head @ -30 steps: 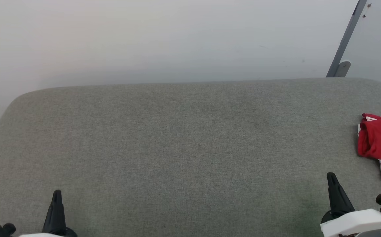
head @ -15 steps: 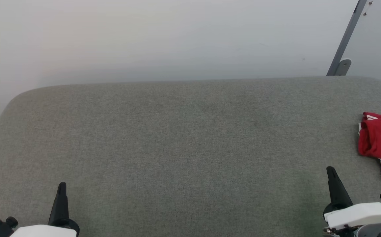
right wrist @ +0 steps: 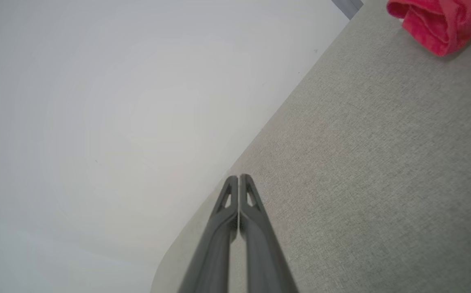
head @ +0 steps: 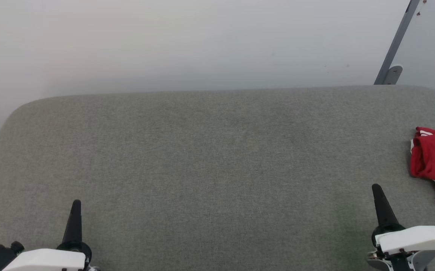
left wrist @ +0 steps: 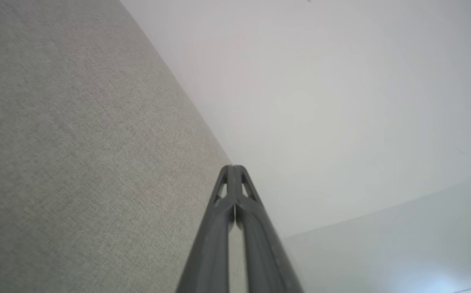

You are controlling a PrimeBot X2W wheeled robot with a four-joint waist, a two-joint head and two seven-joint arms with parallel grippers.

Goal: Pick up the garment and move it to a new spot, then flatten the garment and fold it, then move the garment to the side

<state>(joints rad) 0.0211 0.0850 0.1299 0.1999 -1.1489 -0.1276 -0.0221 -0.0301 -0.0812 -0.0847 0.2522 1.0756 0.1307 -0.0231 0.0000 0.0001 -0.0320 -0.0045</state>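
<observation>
The garment (head: 434, 160) lies bunched at the far right of the grey fabric-covered bench (head: 209, 150), cut off by the head view's right border. It is bright red and rolled into a soft fold on its left side. Red-and-white striped trim shows at its top corner and along its lower edge.

The right tool (head: 375, 188) sits low at the right of the head view. Its 2 dark fingers are pressed together into 1 thin point aimed away from the robot, gripping nothing. The garment lies ahead of this tool and to its right, near but clearly apart, with bare bench fabric between them. In the right wrist view the right tool (right wrist: 239, 177) shows its fingers meeting at the tips. There the garment (right wrist: 439, 24) appears in the upper right corner as a rolled red edge on the bench (right wrist: 361, 162), well off the line of the fingers.

The left tool (head: 76, 204) sits low at the left of the head view, likewise pressed together and empty, with nearly the whole width of the bench between it and the garment. In the left wrist view the left tool (left wrist: 233, 167) has its fingertips touching, with the pale wall (left wrist: 341, 101) beyond.

A slanted grey metal post (head: 396, 41) stands behind the bench's far right corner.
</observation>
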